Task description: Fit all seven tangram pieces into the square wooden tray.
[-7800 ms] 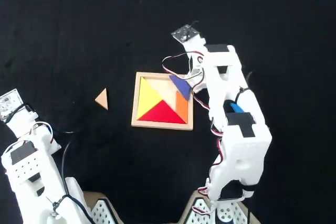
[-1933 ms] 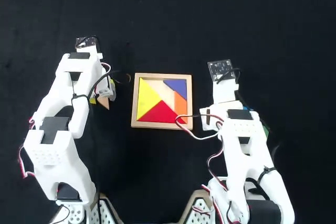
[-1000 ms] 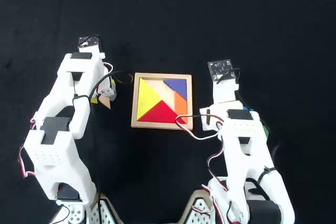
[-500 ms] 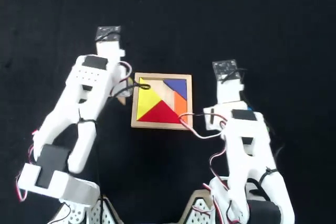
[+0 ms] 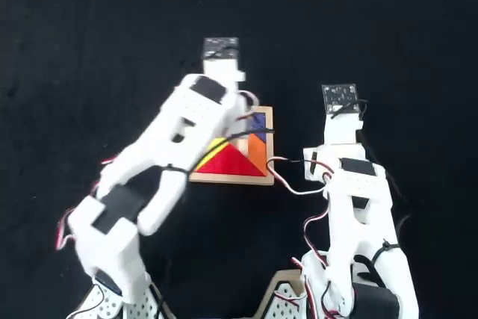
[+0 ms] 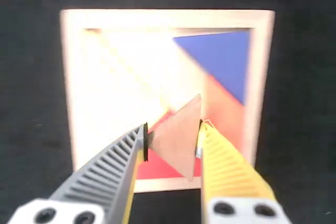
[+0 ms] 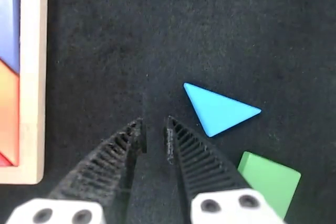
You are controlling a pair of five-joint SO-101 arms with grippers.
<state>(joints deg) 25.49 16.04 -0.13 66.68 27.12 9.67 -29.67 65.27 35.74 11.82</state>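
**Over the tray: left tool has the little tan triangle, right one's got nothing**

Above the square wooden tray (image 6: 157,17), the left tool (image 6: 171,141) is clamped on a small tan triangle (image 6: 177,137), one finger on each side of it. From the wrist cam the piece hangs over the middle of the tray, around where the red and orange pieces meet. I can't tell if it's touching anything underneath.

Already in the tray: a blue triangle (image 6: 218,56) in the far right corner, an orange piece (image 5: 259,152) along the right wall below it, and a red triangle (image 5: 231,162) against the near wall. The left side is mostly hidden under the arm from overhead.

The right tool (image 7: 155,129) sits low over the black worktop (image 5: 403,42) just right of the tray, fingers a narrow gap apart with nothing in them. A light blue triangle (image 7: 220,109) lies just beside it on the cloth, and a green square piece (image 7: 270,179) is close to that, not touching it.
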